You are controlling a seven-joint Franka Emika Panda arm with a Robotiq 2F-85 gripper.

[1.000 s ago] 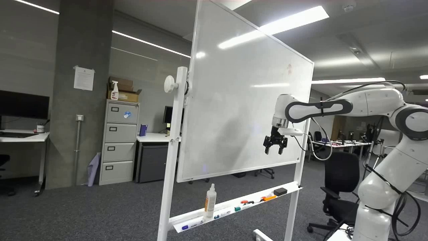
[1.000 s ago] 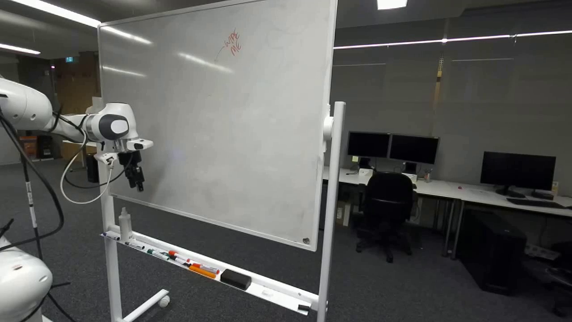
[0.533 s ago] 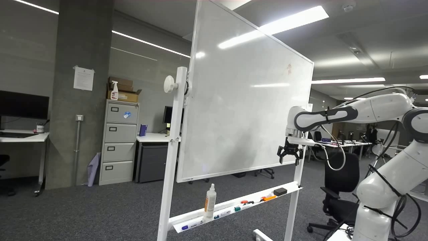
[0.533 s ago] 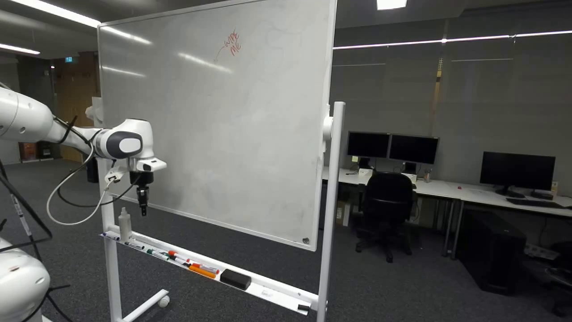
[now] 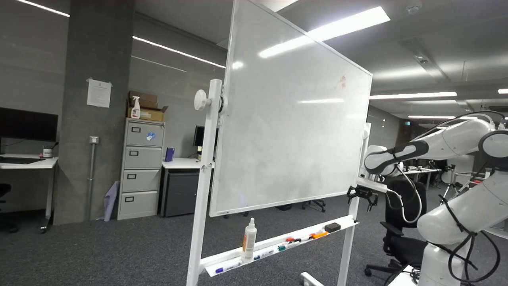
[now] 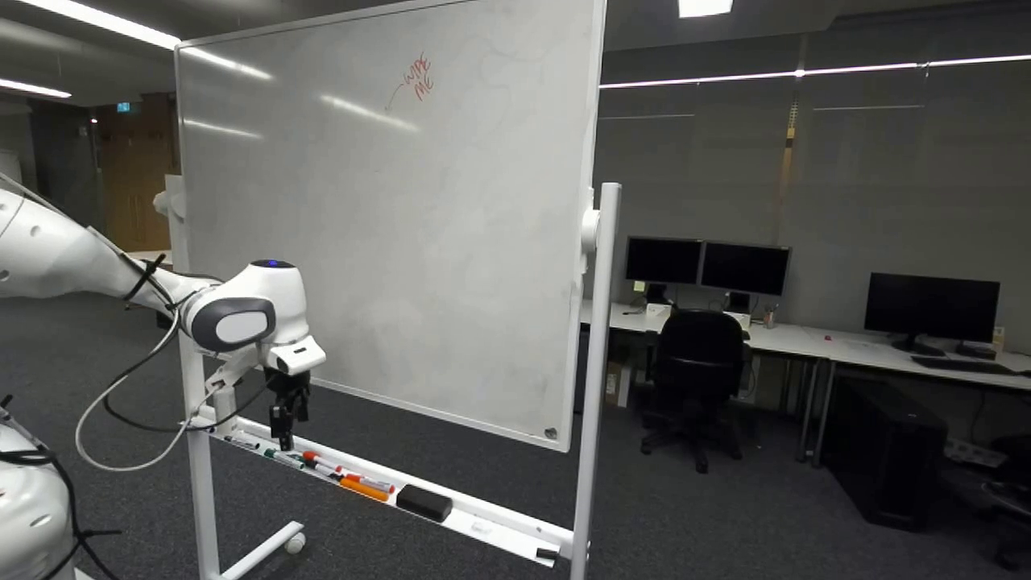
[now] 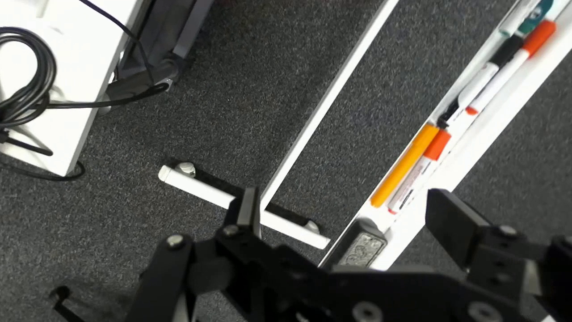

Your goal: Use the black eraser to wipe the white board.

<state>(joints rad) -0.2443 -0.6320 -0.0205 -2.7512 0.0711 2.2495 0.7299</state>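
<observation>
The black eraser lies on the lower tray of the white board. It also shows on the tray in an exterior view. In the wrist view the eraser appears between the spread fingers, partly covered by the gripper's body. My gripper is open and empty, above the tray and apart from the eraser. In an exterior view my gripper points down, left of the eraser. The wrist view shows both fingertips wide apart. Red writing with a thin arrow is high on the board.
Several markers lie on the tray beside the eraser. A white bottle stands at the tray's far end from the eraser. The board's upright post is close to my gripper in an exterior view. A black chair stands behind the arm.
My gripper has moved down from in front of the board to just above tray level, shifting right in both exterior views. Its fingers are as wide apart as one second ago. The eraser has not moved.
</observation>
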